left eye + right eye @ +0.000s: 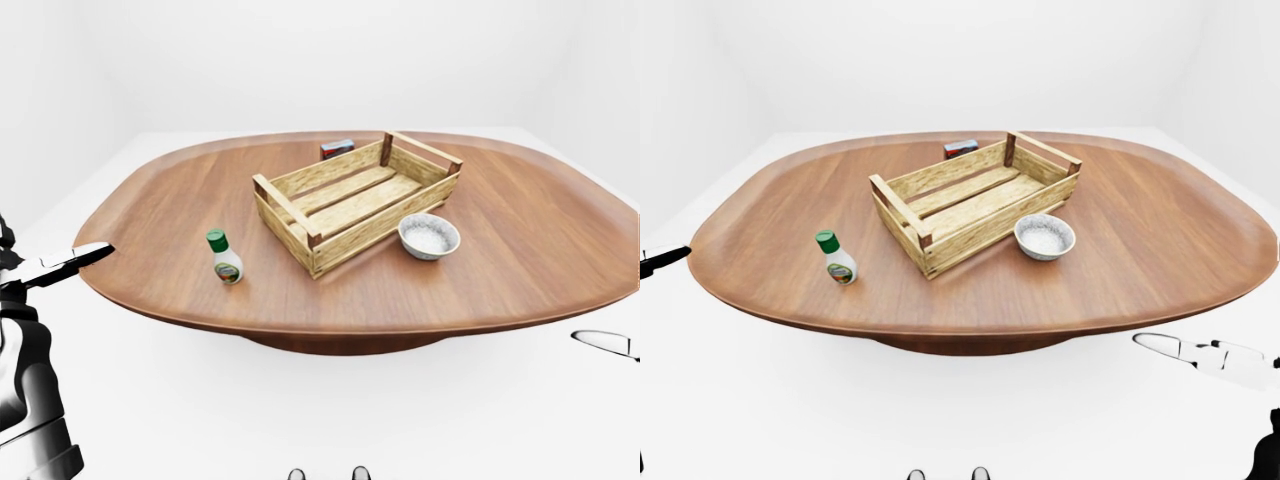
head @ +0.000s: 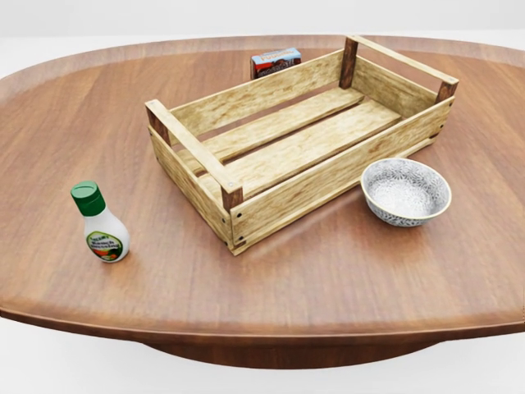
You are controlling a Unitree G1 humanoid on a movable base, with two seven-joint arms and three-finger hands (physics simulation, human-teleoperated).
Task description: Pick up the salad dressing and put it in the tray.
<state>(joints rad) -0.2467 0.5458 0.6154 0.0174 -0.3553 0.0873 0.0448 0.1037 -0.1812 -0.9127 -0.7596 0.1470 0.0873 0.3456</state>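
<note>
White room, brown desk (image 2: 328,287): upright salad dressing (image 2: 100,224) stands nearest the left hand (image 1: 70,262); finger state unclear.

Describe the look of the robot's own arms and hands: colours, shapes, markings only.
The left hand shows slim, glossy white fingers with black at the joints, on a chunky black-and-white arm. The right hand has the same smooth white tapered fingers with small black joint marks. No cables, sleeves or lettering are visible.

salad dressing (image 1: 838,260) stood upright left of tray (image 1: 940,205) | bowl (image 1: 1045,238) lay beside tray's right | right hand (image 1: 1205,353) was held off table (image 1: 1140,230)
</note>
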